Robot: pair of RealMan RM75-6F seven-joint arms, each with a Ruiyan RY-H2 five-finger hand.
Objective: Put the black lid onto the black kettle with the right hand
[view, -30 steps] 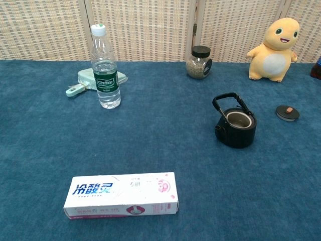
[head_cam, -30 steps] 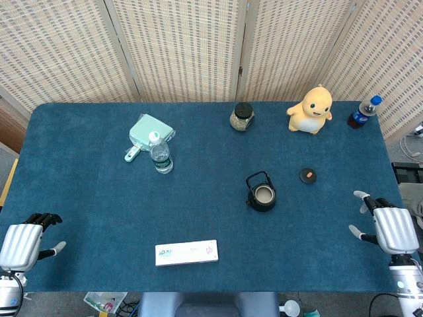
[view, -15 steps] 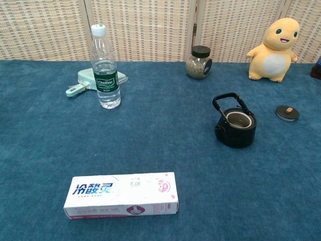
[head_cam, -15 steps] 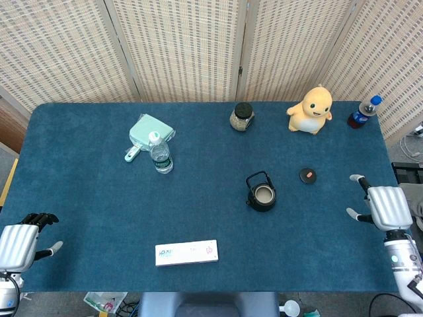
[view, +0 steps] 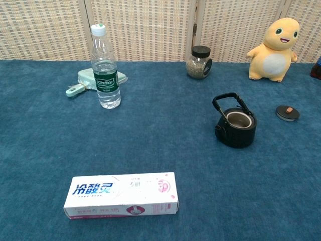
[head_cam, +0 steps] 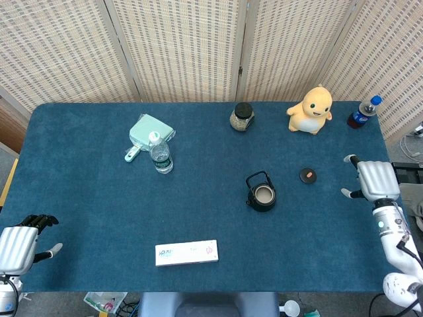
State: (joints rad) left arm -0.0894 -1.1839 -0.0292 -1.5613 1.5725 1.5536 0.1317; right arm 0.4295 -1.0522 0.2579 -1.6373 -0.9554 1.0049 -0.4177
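At the near edge of the blue table (head_cam: pixel 79 198) the left hand (head_cam: pixel 18 244) is hanging by the corner with its dark fingers curled in and nothing in them, taking no part in the job. Just beyond the near edge a toothpaste box (view: pixel 121 201) is lying flat, well apart from anything the task concerns. Further in, the black kettle (view: pixel 234 127) is standing upright with its handle raised and its mouth uncovered, so the main step is not yet done. The black lid (view: pixel 287 113) is lying flat on the cloth to the kettle's right and slightly beyond it, apart from it and untouched. At the table's right edge the right hand (head_cam: pixel 371 181) is hovering beside the lid but clearly apart from it, fingers spread and holding nothing; only the head view is showing it. By my judgement the work is sitting at its very start: the reach to the lid, the pinch, the lift, the carry across and the seating on the kettle's mouth are all left to do. Toward the far side a water bottle (view: pixel 105 67) and a mint-green brush (view: pixel 93 80) are standing at the left, a glass jar (view: pixel 198 63) in the middle, and a yellow plush toy (view: pixel 275 43) and a cola bottle (head_cam: pixel 363 111) at the right.
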